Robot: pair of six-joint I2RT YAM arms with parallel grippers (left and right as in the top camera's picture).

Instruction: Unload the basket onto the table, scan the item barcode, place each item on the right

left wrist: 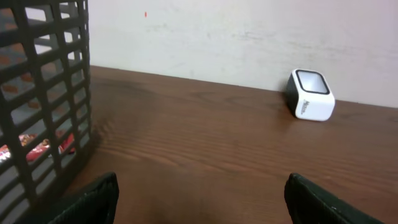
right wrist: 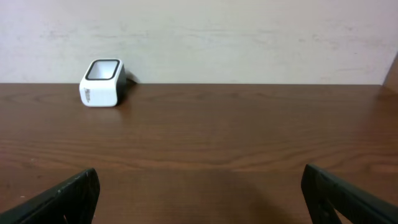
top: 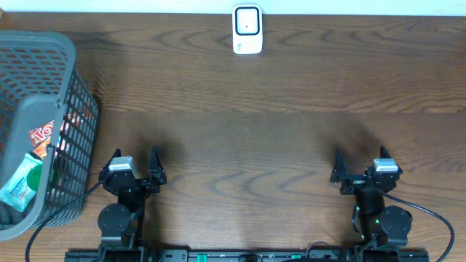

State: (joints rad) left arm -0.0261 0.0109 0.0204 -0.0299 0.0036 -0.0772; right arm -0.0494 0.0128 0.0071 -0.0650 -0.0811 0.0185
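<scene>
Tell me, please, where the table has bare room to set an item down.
The widest bare patch of table lies between the left pincer and right pincer, back to the scanner at the far edge. Right of the scanner is bare too. Only the left is crowded: the basket stands beside that pincer.

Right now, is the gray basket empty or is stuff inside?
Not empty. Inside the basket lie a teal packet at the near end and a red-and-orange packet beside it.
</scene>
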